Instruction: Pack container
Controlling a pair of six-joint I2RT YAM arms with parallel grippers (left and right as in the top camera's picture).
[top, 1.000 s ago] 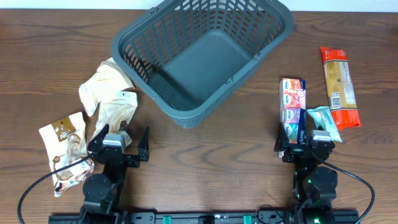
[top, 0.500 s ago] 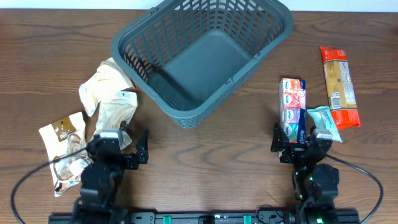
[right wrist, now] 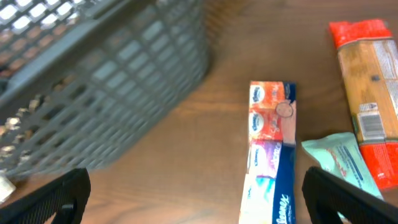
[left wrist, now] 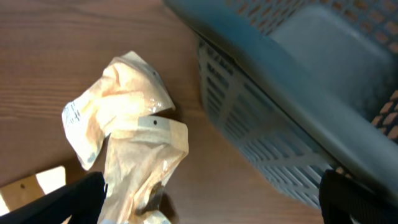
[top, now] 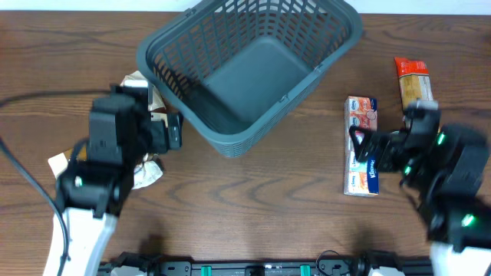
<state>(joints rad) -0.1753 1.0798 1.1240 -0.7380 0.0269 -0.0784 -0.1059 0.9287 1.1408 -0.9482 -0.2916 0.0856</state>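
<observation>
The container, a dark grey slotted basket [top: 230, 142], stands at the back middle with nothing in it; it also shows in the left wrist view [left wrist: 261, 124] and the right wrist view [right wrist: 112, 74]. My left gripper [top: 165, 126] is open and empty [left wrist: 211, 205], above a crumpled beige packet [left wrist: 134, 134] just left of the basket. My right gripper [top: 380, 149] is open and empty [right wrist: 199, 202], above the table beside a long tissue pack [right wrist: 268, 143]. A teal packet [right wrist: 342, 165] and a red-ended packet [right wrist: 367, 93] lie to its right.
My left arm hides most of the beige packets [top: 149, 172] and a white-and-brown packet [top: 55, 162] in the overhead view. The tissue pack [top: 360, 123] and red-ended packet [top: 412, 73] lie right of the basket. Bare wood lies in front of the basket.
Both arms have risen from the front edge and moved back over the table. The left gripper now hangs over the beige packets, the right over the tissue pack and teal packet.
</observation>
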